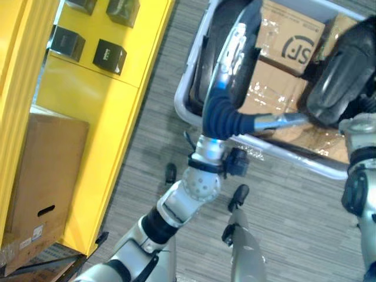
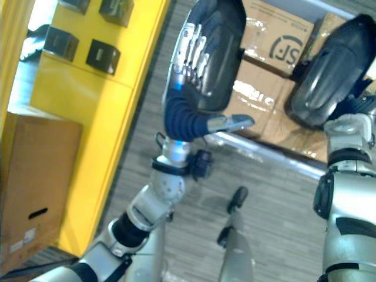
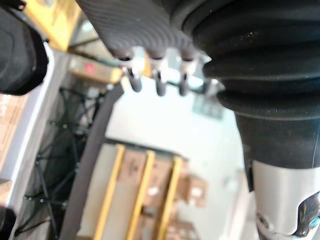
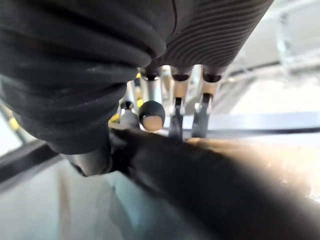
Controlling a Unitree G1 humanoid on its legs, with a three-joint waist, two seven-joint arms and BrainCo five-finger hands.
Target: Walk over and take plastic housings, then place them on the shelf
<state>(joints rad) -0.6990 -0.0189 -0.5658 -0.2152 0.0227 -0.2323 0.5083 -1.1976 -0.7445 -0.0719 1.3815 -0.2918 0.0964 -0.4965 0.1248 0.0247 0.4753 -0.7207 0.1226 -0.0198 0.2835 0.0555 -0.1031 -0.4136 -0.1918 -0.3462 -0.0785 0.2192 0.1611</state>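
Observation:
I hold two black plastic housings above the cart. The left housing is a large rounded shell. My left hand lies along its rim with fingers curled against it, and the thumb juts out below. A dark curved edge of the left housing runs past the fingertips. The right housing hides most of my right hand. In the right wrist view that hand has its fingers and thumb pressed down on the dark shell.
A grey-white cart holds film-wrapped cardboard boxes beneath both housings. At the left stands a yellow shelf with several small black boxes. A large cardboard box sits on its lower level. Grey wood-plank flooring lies between them.

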